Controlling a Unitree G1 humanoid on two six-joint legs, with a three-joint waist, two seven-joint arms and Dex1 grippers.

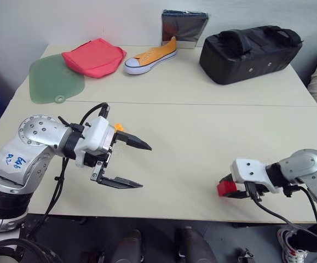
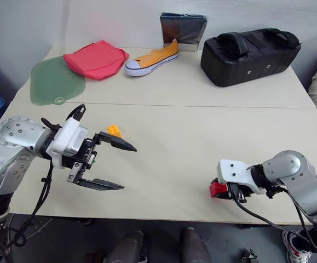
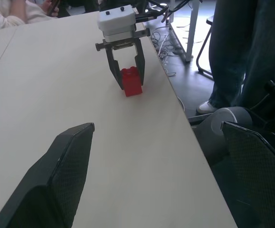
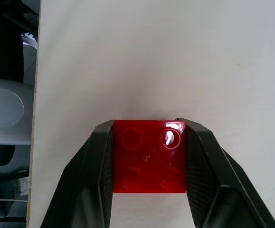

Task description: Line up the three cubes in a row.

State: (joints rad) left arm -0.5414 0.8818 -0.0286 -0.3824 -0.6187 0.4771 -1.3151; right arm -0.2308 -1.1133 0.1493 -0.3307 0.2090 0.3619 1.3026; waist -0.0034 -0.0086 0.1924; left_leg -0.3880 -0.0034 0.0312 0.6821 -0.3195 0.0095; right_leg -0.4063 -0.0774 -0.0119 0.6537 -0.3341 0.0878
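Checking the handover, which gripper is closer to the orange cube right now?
Left. The left gripper hovers open just beside the orange cube; the right gripper is across the table, shut on the red cube.

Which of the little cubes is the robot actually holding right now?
The red cube, clamped between the right end effector's black fingers near the table's front edge. The yellow-orange cube sits loose on the table, beside the open left end effector.

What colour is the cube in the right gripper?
Red. The cube sits between the right gripper's fingers, clearest in the right wrist view.
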